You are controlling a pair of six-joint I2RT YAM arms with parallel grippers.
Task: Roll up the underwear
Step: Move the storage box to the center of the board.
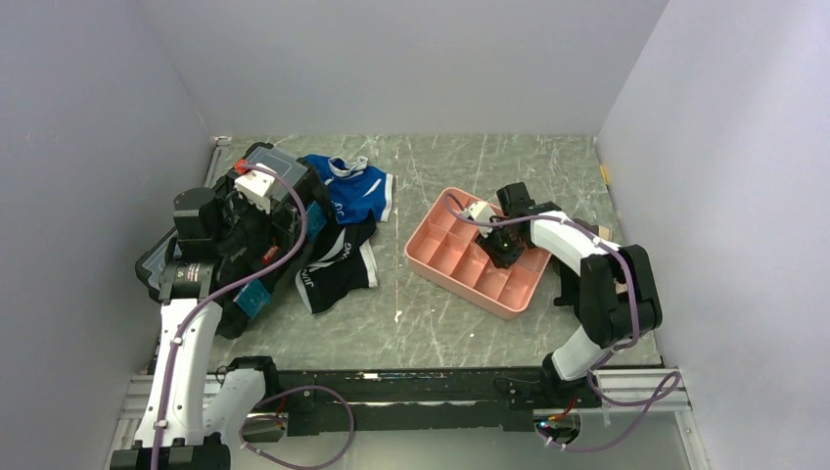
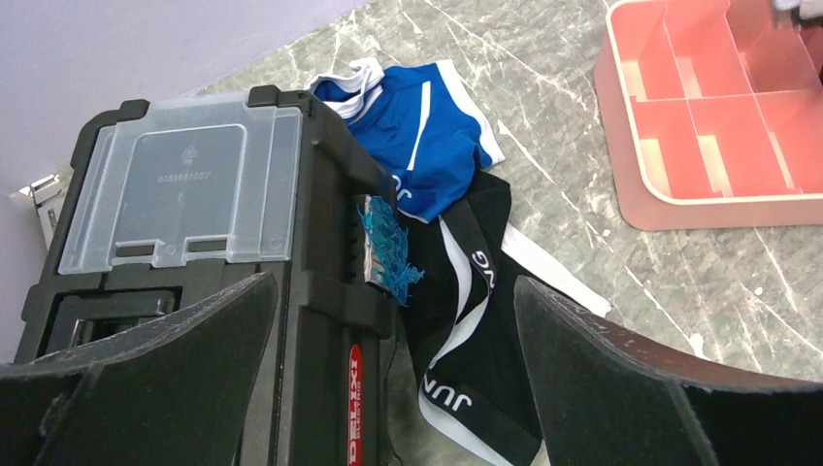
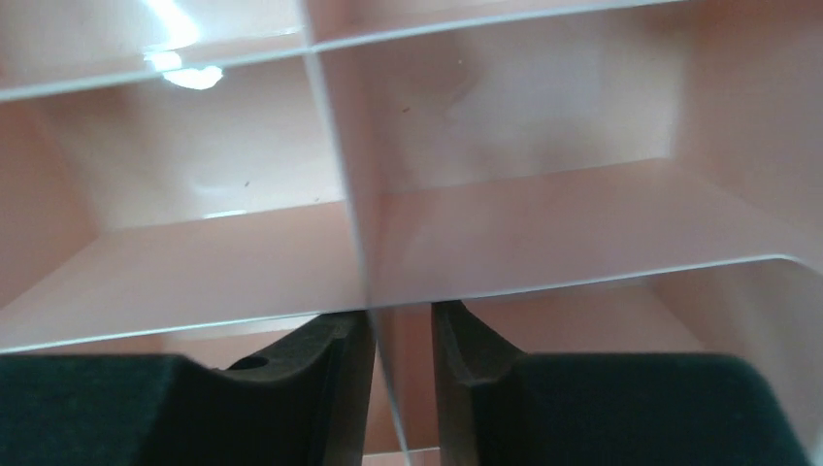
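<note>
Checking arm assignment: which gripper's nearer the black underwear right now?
Left. The left gripper hovers open just beside the black underwear, over the black toolbox. The right gripper is across the table, closing on a divider of the pink tray.

Black cloth underwear (image 1: pixel 338 266), glossy pink plastic tray (image 1: pixel 431 264)

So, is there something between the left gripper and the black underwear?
Nothing visible. The open left gripper hovers above the black case, and the underwear lies exposed on the table beside it, only its top edge under the blue briefs.
</note>
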